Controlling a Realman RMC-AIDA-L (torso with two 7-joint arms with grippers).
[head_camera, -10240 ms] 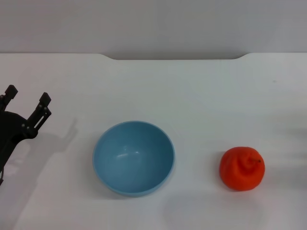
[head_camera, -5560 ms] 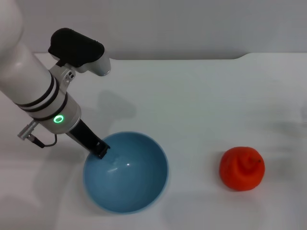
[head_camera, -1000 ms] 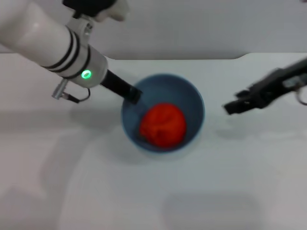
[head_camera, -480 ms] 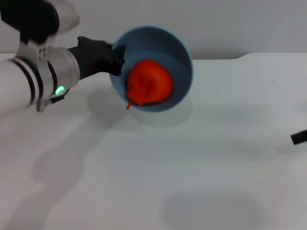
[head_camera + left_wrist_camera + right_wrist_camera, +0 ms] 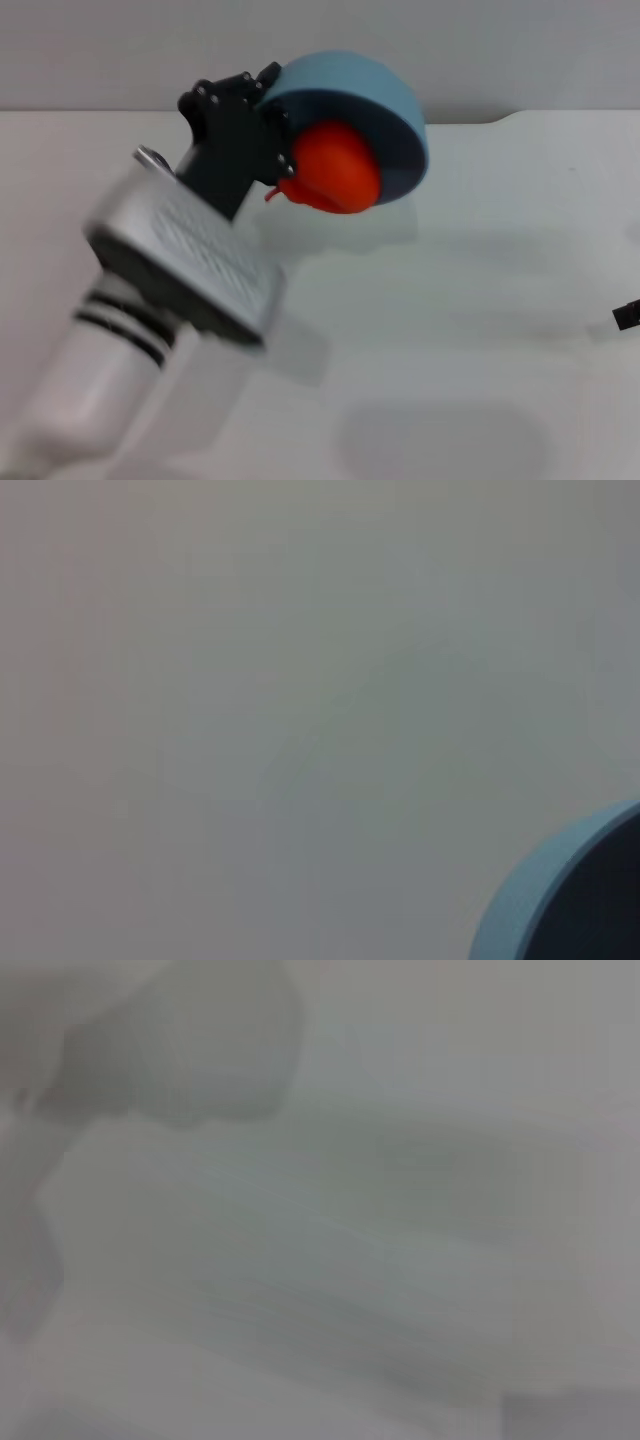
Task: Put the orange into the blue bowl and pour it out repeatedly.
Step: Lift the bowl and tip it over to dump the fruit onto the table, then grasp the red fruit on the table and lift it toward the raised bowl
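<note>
orange (image 5: 337, 166) now sits at the lip of the blue bowl (image 5: 370, 95), bulging past the rim; half a second back it lay deeper in the bowl, which faced more upward. bowl has since been rolled further over, so its mouth faces down and toward the camera, held well above the white table (image 5: 480, 300). a second back it was lower and nearly level with the fruit resting on its floor. judgement: the pour is at tipping point, fruit about to drop out onto the table beneath; this cycle's loading step is done, emptying not yet done.

left gripper (image 5: 262, 110) is clamped on the near-left rim of the bowl, dark fingers (image 5: 268, 80) closed narrow on the wall, one inside and one outside as far as can be seen. nothing else in its grasp; the orange touches the bowl only, though it lies just beside the gripper body. left wrist view shows only a curved edge of the bowl against blank surface.

right gripper (image 5: 627, 314) has pulled away to the far right edge of the head view, only a dark tip showing near the table; whether its fingers are apart or together cannot be told. it holds nothing visible.
</note>
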